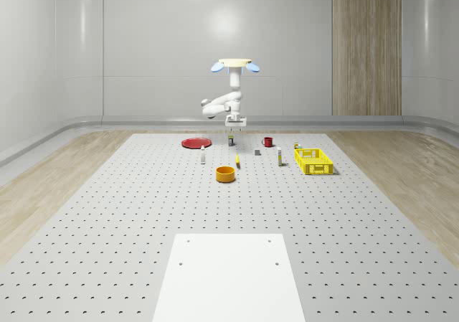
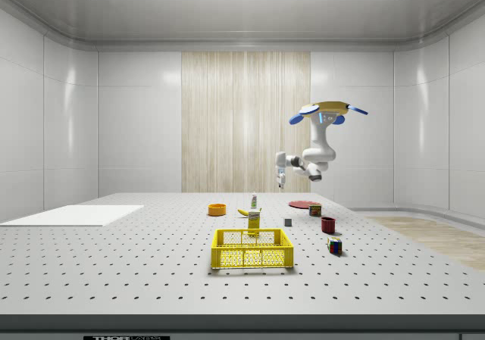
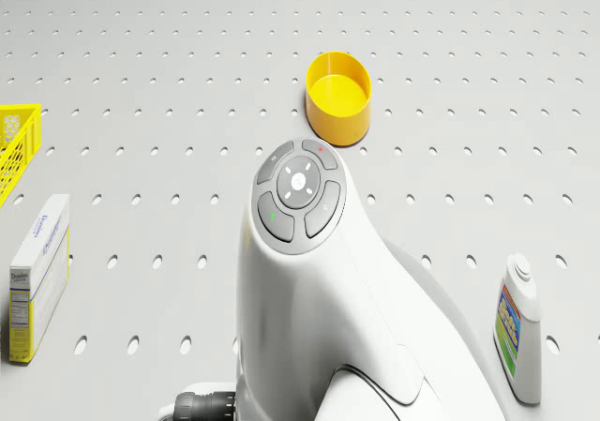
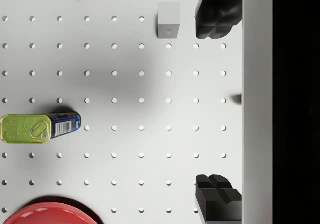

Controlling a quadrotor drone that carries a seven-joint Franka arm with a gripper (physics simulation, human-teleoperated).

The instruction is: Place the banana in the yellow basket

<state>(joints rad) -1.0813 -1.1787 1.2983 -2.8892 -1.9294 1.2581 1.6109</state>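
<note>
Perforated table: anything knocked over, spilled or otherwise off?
Nothing spilled or damaged. The tin can stands upright on the perforated table. The banana rests flat beside the orange bowl, outside the yellow basket. The drone hovers, with its open end effector empty.

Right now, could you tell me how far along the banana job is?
Nothing looks done: the banana lies on the table beside the orange bowl, and the yellow basket holds no banana. In hand: the drone hovers above the table's far end, the gripper open and empty above bare table. Left: grasping, carrying and dropping it in.
</note>
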